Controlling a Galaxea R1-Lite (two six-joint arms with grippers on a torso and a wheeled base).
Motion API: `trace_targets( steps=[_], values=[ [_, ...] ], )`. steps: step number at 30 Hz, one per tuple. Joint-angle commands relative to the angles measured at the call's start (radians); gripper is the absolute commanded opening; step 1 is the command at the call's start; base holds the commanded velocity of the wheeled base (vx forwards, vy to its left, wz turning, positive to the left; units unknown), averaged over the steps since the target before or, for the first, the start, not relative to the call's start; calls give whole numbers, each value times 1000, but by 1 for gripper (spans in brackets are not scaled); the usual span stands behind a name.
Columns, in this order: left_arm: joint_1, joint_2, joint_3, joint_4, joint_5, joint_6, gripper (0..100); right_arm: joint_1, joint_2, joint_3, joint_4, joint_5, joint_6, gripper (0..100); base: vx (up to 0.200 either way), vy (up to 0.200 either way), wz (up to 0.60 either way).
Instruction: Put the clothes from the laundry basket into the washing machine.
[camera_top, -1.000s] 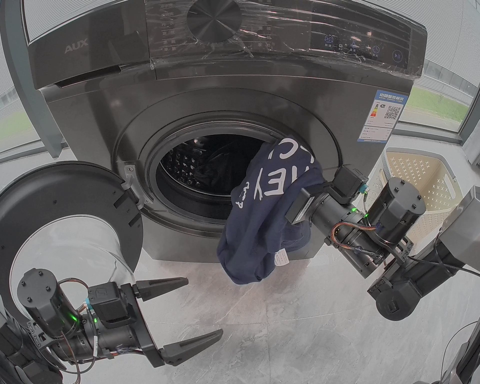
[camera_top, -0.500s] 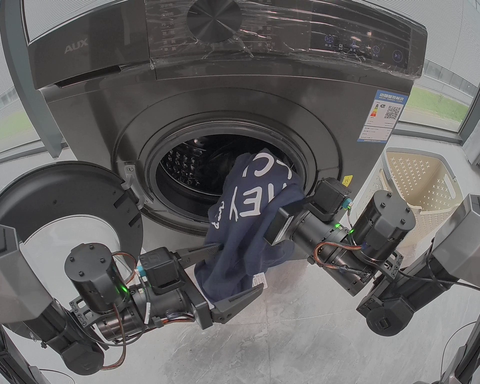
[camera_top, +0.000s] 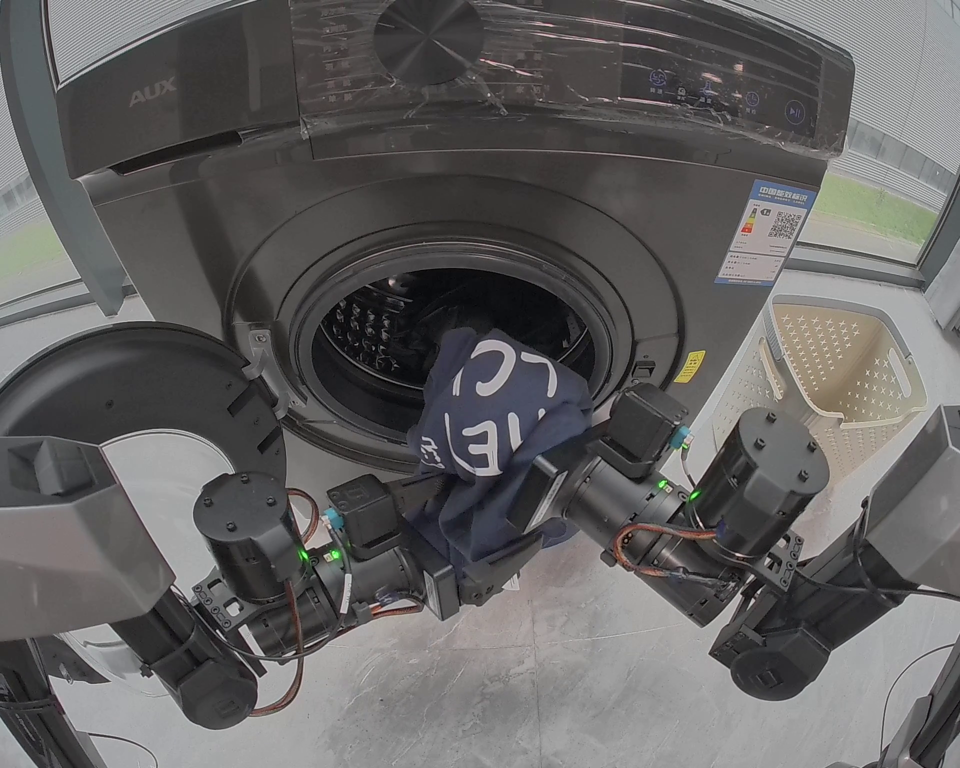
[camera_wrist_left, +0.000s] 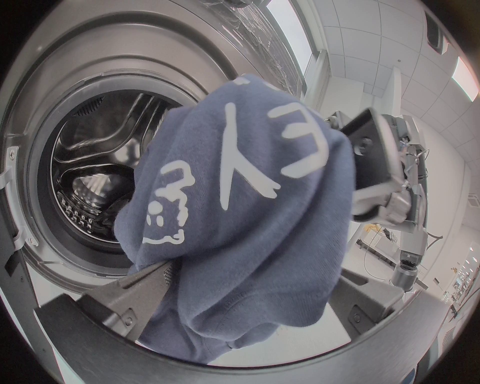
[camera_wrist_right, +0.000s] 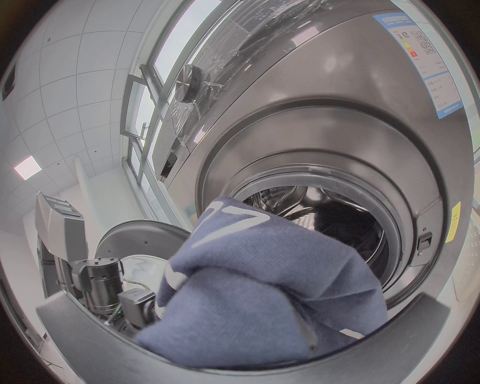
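Note:
A navy garment (camera_top: 495, 420) with white lettering hangs from my right gripper (camera_top: 530, 475), which is shut on it and covered by the cloth. It hangs just in front of the lower rim of the washing machine's open drum (camera_top: 390, 330). My left gripper (camera_top: 465, 530) is open, with one finger on each side of the garment's lower folds (camera_wrist_left: 240, 280). In the right wrist view the garment (camera_wrist_right: 270, 290) lies bunched below the drum mouth (camera_wrist_right: 345, 225). Dark cloth (camera_wrist_left: 107, 215) lies inside the drum.
The round door (camera_top: 130, 400) stands swung open at the left, close to my left arm. A cream laundry basket (camera_top: 850, 380) leans beside the machine on the right. Pale floor (camera_top: 600, 680) lies in front of the machine.
My right gripper has carried the garment left and a little lower, to the drum's lower rim. My left arm has come down and to the right, its open fingers now straddling the hanging cloth.

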Motion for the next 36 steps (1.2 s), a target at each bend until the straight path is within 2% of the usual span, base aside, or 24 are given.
trace_targets(
  steps=[1, 10, 20, 21, 27, 32, 36],
  values=[
    [5, 44, -44, -1, 4, -1, 100, 26, -10, 16, 0, 0, 1, 0, 0, 0, 0],
    [25, 136, -124, -1, 35, 1, 100, 47, -9, 24, -2, -18, 5, 0, 0, 0, 0],
    [42, 188, -181, -1, 36, 2, 100, 52, -4, 24, -5, -20, 7, 0, 0, 0, 0],
    [39, 188, -184, -1, 36, 1, 0, 52, -4, 24, -6, -20, 8, 0, 0, 0, 0],
    [37, 187, -217, -1, 44, -4, 0, 52, -6, 24, -9, -20, 17, 0, 0, 0, 0],
    [36, 171, -250, -1, 52, -44, 0, 45, -7, 20, -9, -20, 19, 0, 0, 0, 0],
    [34, 151, -230, -1, 53, -45, 0, 33, -10, 22, -11, -20, 25, 0, 0, 0, 0]
  ],
)
